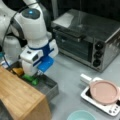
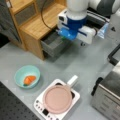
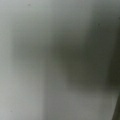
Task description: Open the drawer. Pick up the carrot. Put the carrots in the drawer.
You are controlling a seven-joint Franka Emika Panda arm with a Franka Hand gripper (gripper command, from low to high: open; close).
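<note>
A: Start close in. What do you get from the wrist view?

B: Only a grey blur, lighter at its left and darker toward its right. You would be guessing if you named anything there.

A: And in the front views?

B: Nearest the bottom of a front view you see a white induction hob (image 2: 56, 106) carrying a round pink pan (image 2: 58, 99) with a white handle. To the left of it sits a pale teal round bowl (image 2: 27, 76), and the small stubby orange carrot (image 2: 29, 79) lies inside that bowl, well apart from the arm.

A: Where is the drawer?

B: The long shallow grey drawer (image 2: 53, 43) with thin walls and a dark interior stands pulled out from the light wooden cabinet (image 2: 37, 23). You can see it open in both front views.

A: And the gripper?

B: The white-and-blue gripper (image 1: 33, 75) hangs low over the open drawer (image 1: 48, 86), its tip at or in the tray. Something green (image 1: 32, 79) shows just beside it. The fingers are hidden, so you cannot tell how they stand or whether they grip anything.

A: Farther back?

B: A silver toaster oven (image 1: 87, 40) with three dark knobs.
</note>
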